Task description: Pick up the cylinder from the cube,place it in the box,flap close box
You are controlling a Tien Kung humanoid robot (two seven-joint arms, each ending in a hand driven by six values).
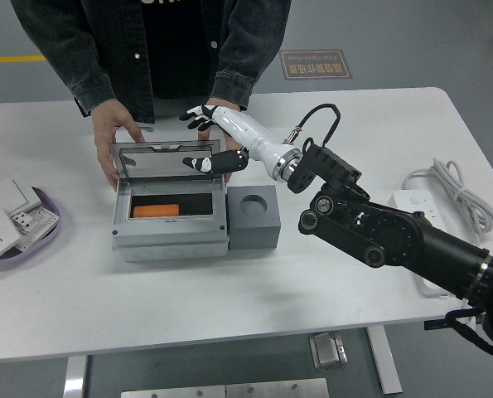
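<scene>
Orange cylinder (156, 211) lies flat on the dark liner inside the grey plastic box (170, 231). The clear hinged lid (167, 162) stands up at the box's back. Right hand (215, 137), glossy white shell with black joints, fingers spread and empty, sits at the lid's right top corner. Grey cube (253, 217) with round socket touches the box's right side. Person's hands (113, 137) grip the box behind the lid.

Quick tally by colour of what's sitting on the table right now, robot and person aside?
Grey: 2, box and cube
Orange: 1, cylinder in the box
White: 2, power strip and switch plates
Purple: 1, tray
Total: 6
</scene>
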